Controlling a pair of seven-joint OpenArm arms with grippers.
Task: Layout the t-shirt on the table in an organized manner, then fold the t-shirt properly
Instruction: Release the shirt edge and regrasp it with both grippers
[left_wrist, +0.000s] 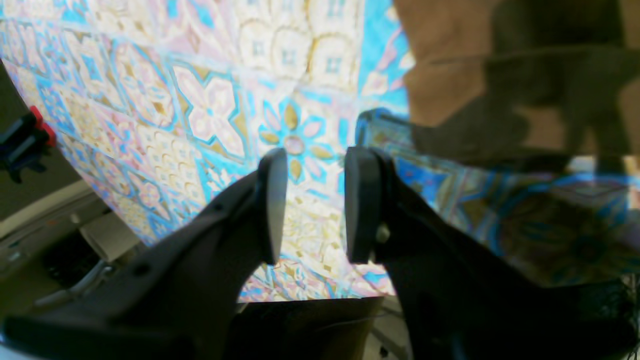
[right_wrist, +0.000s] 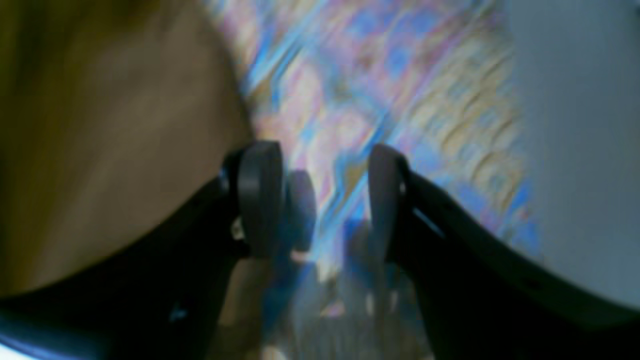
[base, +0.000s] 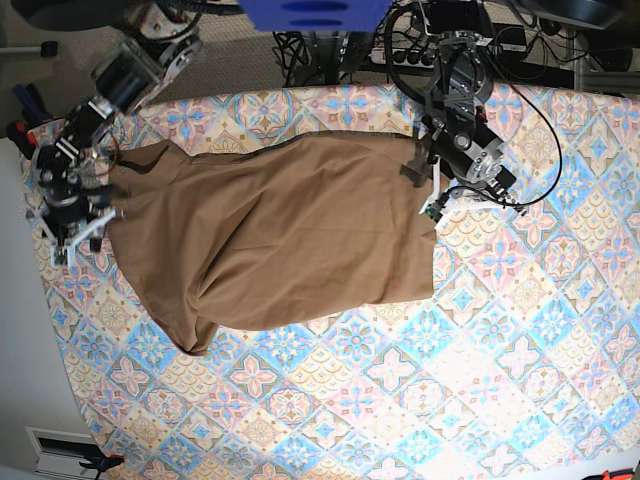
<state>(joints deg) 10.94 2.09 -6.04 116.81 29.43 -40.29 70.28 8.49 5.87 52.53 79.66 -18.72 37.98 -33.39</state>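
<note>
While the t-shirt (base: 280, 235) lies spread on the table (base: 480, 380), both the left tool (left_wrist: 315, 205) and right tool (right_wrist: 320, 200) gape empty, so laying-out seems finished and folding calls for fresh grips.

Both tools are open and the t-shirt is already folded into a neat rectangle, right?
Not quite. The t-shirt isn't folded: the base view shows it spread in one wrinkled layer on the table. The rest holds: the left tool and right tool both show parted jaws with nothing between them.
</note>
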